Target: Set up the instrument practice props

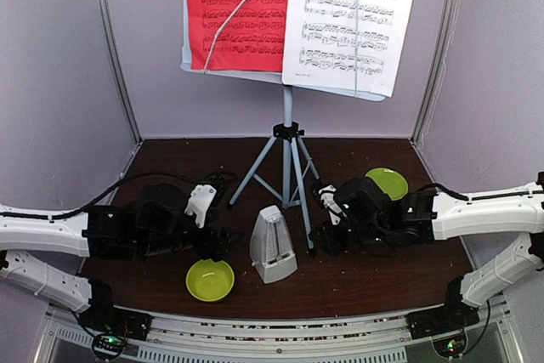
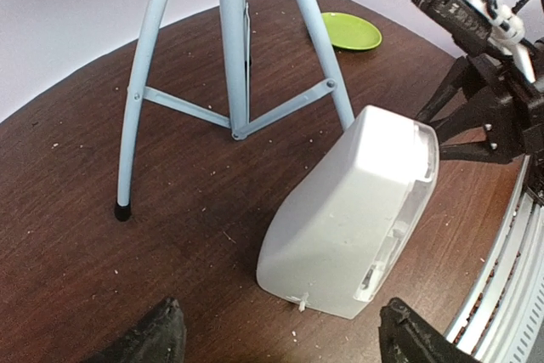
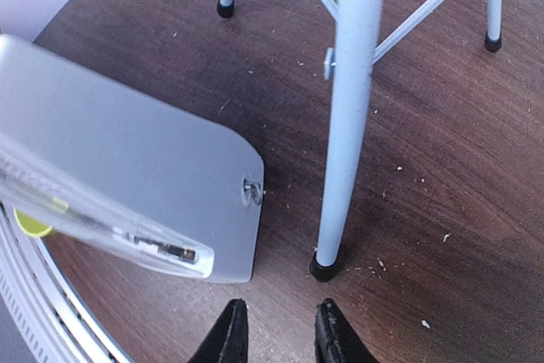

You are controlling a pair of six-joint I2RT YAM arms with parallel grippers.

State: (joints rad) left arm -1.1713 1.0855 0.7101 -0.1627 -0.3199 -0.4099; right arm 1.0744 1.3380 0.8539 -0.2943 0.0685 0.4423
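The music stand (image 1: 287, 129) is a pale blue-grey tripod, its thin legs capped with black feet on the dark wood desk (image 1: 357, 282). Its tray, high up, carries a red sheet (image 1: 234, 10) on the left and a white sheet (image 1: 348, 14) on the right, both printed with staves and each crossed by a thin wire retainer. The metronome (image 1: 272, 244) is a small pale-grey pyramid standing upright on the desk just in front of the tripod, between the two end effectors. Both arms lie low and stretched inward from the sides, wrists close to level above the desk. The left end effector (image 2: 280, 342) has its fingers (image 2: 161, 333) spread wide and holds nothing; the metronome stands just ahead of it, nearer the right-hand finger, and the tripod is farther ahead. A lime-green bowl (image 1: 210, 280) sits beside this end effector on its near side. The right end effector (image 3: 280, 333) has its fingers a narrow gap apart and also holds nothing; a black foot of the stand sits just ahead of its tips without touching, and the metronome is to its left. A flat green plate (image 1: 387, 182) lies behind this arm's wrist.
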